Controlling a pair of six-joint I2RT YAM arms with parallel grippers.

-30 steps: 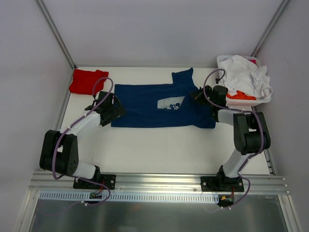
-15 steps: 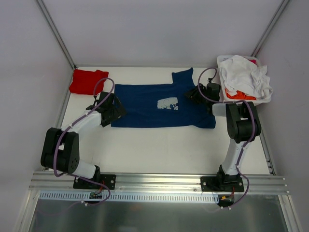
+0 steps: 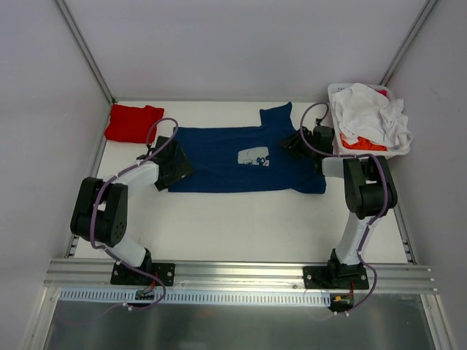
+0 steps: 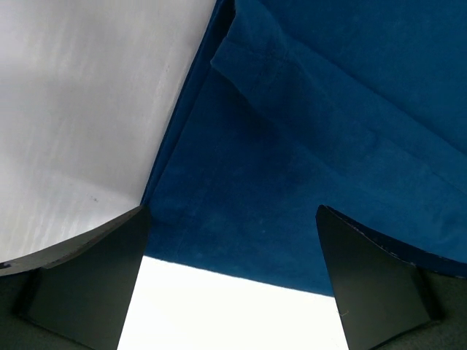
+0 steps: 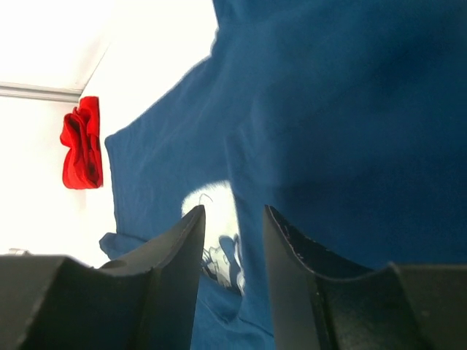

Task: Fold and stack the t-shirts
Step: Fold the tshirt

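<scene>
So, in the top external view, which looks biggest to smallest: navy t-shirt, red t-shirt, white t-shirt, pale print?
1. navy t-shirt, spread flat.
2. white t-shirt, bunched in the basket.
3. red t-shirt, folded; not far below the white one, so this order is less sure.
4. pale print.
</scene>
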